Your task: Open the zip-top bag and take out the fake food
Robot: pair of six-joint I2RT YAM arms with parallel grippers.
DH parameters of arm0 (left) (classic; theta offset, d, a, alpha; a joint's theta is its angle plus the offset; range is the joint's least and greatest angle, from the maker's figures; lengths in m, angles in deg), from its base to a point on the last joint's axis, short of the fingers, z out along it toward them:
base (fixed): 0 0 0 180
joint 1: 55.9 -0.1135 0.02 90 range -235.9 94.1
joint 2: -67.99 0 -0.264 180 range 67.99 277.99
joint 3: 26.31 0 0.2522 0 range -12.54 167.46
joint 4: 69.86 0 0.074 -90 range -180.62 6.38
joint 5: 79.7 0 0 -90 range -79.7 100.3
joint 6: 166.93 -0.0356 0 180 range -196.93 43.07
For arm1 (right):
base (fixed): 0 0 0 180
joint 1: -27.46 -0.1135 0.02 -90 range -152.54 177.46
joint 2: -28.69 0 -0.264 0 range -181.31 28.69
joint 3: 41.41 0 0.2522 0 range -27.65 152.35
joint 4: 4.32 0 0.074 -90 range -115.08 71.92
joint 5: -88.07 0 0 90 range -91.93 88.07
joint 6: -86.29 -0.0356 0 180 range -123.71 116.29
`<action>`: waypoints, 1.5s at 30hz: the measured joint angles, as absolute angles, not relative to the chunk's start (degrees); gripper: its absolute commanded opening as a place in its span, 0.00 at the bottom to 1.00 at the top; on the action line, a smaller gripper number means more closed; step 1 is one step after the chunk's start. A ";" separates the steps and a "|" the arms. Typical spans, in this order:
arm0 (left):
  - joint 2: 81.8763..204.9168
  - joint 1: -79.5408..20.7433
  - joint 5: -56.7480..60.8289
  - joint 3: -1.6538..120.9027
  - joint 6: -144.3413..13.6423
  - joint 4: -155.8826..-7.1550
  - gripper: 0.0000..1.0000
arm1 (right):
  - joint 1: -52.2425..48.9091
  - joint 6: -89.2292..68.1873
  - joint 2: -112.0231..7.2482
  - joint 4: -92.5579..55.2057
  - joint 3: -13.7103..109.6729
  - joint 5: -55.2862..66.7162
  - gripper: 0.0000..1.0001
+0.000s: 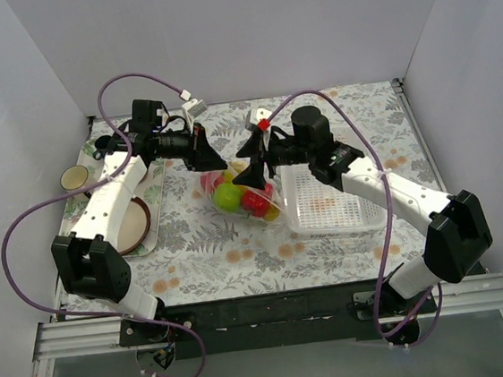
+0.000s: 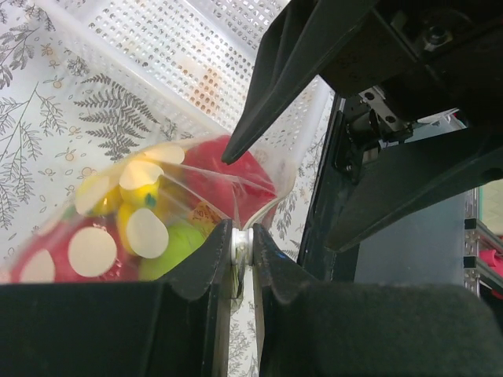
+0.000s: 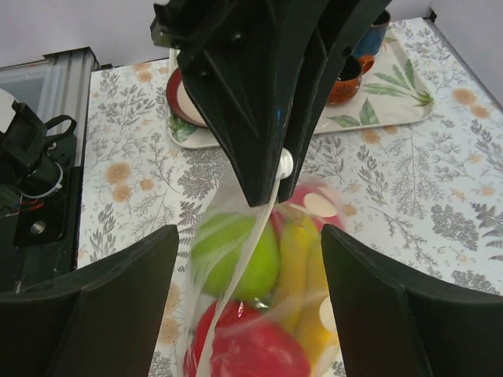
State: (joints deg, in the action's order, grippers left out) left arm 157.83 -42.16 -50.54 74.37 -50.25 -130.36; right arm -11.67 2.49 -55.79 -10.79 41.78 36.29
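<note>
In the middle of the flowery table, just beside the white plastic basket with holes, sits the clear, crinkly zip-top bag with the shiny plastic fake food inside. We think the bag is soft, light and slippery, so its thin top edge is the best place to grab. Our left gripper is pinched tight on that edge. Our right gripper is wide open, with one finger on each side of the bag, and holds nothing yet.
</note>
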 measured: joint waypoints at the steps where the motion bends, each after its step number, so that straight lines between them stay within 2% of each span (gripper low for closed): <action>1: 157.66 -42.12 -50.56 74.37 -50.65 -130.54 0.04 | -11.67 2.47 -55.84 -11.08 41.43 36.55 0.77; 4: 157.35 -42.12 -50.56 74.37 -51.65 -130.82 0.03 | -11.65 2.47 -56.49 -11.21 41.12 37.36 0.64; 8: 157.29 -41.88 -50.56 74.37 -52.18 -131.24 0.02 | -11.67 1.99 -58.02 -11.73 41.12 38.21 0.54; 11: 157.27 -41.77 -50.58 74.37 -52.31 -131.39 0.02 | -11.96 1.53 -59.60 -12.19 41.12 38.43 0.35; 12: 157.27 -41.75 -50.56 74.30 -52.31 -131.43 0.02 | -12.18 1.27 -60.01 -12.45 41.12 38.30 0.15; 13: 157.24 -41.72 -50.56 74.15 -52.31 -131.54 0.04 | -12.42 1.24 -60.32 -12.71 41.12 38.17 0.02; 14: 157.24 -41.66 -50.52 74.04 -52.33 -131.72 0.10 | -12.70 1.48 -60.52 -13.13 41.12 38.02 0.01; 15: 157.24 -41.59 -50.49 73.78 -52.37 -131.70 0.33 | -12.92 1.48 -60.56 -13.70 41.14 37.62 0.01; 16: 157.16 -41.51 -50.49 73.41 -52.50 -131.72 0.88 | -13.14 1.55 -60.56 -14.35 41.25 37.08 0.01; 17: 157.07 -41.51 -50.52 73.06 -52.79 -131.74 0.98 | -13.18 1.57 -60.56 -15.14 41.34 36.53 0.01; 23: 155.32 -41.48 -51.19 72.38 -56.85 -131.92 0.98 | -13.53 3.17 -60.25 -18.86 41.34 33.23 0.01; 35: 154.14 -41.48 -60.31 64.66 -81.38 -140.48 0.98 | -13.38 5.24 -56.71 -25.20 41.36 31.85 0.01; 45: 154.14 -41.86 -61.42 63.97 -87.13 -139.63 0.98 | -13.16 5.13 -56.71 -26.77 42.41 32.79 0.01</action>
